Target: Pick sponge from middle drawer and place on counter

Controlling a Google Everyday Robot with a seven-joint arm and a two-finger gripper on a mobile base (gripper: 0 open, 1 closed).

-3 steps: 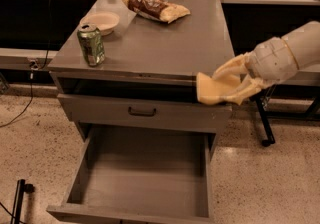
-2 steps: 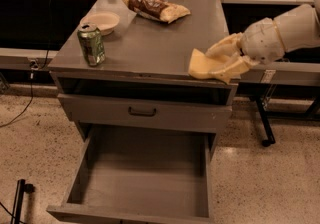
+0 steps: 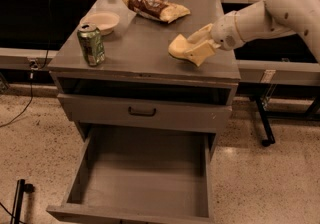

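The pale yellow sponge is held between the fingers of my gripper, just over the right part of the grey counter; I cannot tell whether it touches the top. My white arm reaches in from the upper right. The middle drawer stands pulled out at the bottom, its bare grey floor holding nothing.
On the counter stand a green soda can at front left, a pale bowl behind it, and a brown-and-yellow snack bag at the back. A shut drawer front with a black handle sits above the open drawer.
My gripper has carried the sponge back and leftward, from beside the cabinet's right front corner to over the counter top.
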